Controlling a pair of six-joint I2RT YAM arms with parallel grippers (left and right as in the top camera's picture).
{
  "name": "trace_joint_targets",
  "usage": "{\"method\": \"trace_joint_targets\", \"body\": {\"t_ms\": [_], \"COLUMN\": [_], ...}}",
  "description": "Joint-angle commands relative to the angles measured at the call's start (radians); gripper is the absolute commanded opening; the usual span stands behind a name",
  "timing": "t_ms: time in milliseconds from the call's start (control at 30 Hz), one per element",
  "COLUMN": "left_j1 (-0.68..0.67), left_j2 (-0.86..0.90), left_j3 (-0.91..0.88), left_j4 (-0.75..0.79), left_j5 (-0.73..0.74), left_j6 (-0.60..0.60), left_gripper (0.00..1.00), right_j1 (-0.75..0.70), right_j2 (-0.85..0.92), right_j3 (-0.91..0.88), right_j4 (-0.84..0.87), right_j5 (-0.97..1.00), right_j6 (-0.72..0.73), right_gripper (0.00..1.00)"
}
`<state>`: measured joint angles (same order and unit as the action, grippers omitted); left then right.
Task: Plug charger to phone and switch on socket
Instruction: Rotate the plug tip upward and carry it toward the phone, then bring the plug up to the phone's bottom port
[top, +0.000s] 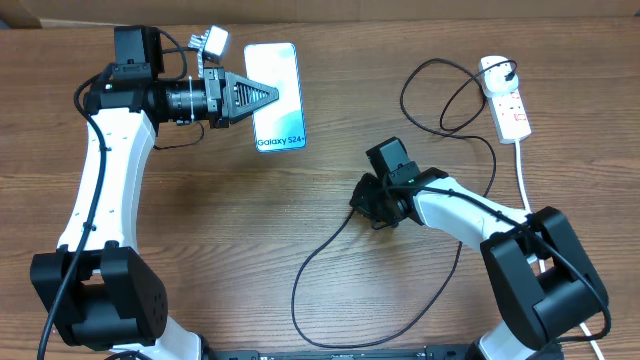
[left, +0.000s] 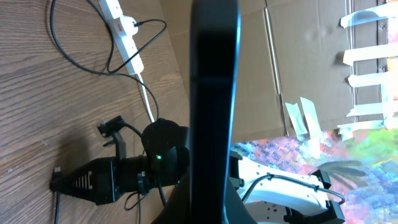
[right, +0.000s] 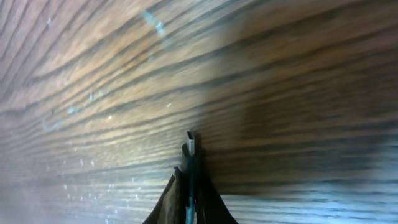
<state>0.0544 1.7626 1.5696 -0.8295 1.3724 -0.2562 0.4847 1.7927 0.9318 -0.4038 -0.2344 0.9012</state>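
Observation:
The phone (top: 275, 60), cyan screen up with "Galaxy S24+" at its near end, is held in the air above the table's back centre. My left gripper (top: 266, 95) is shut on its left edge; in the left wrist view the phone (left: 214, 93) shows edge-on as a black bar between the fingers. My right gripper (top: 358, 200) is low over the table's middle, shut on the charger's small plug tip (right: 191, 140), which sticks out past the fingers (right: 189, 180). The black cable (top: 310, 260) loops back to the white plug (top: 497, 72) in the white socket (top: 508, 100) at the back right.
The socket's thick white cord (top: 522, 170) runs toward the front right beside the right arm. The charger cable makes a wide loop near the front edge and another loop (top: 440, 95) left of the socket. Cardboard walls stand behind the table.

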Motion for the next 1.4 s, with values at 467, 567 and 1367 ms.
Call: {"method": "trace_joint_targets", "body": {"t_ms": [467, 567, 1367], "left_j1": [0.006, 0.002, -0.043], "left_j2": [-0.004, -0.004, -0.004], "left_j3": [0.002, 0.002, 0.002], "left_j4": [0.036, 0.036, 0.034], "left_j5": [0.209, 0.209, 0.105], "left_j6": [-0.063, -0.063, -0.089], "left_gripper": [0.04, 0.04, 0.04], "right_j1": [-0.072, -0.072, -0.024], "right_j2": [-0.287, -0.306, -0.306], "right_j3": [0.032, 0.032, 0.032], "right_j4": [0.105, 0.143, 0.624], "right_j5": [-0.690, -0.829, -1.075], "right_j6": [-0.360, -0.361, -0.033], "right_gripper": [0.04, 0.04, 0.04]}}
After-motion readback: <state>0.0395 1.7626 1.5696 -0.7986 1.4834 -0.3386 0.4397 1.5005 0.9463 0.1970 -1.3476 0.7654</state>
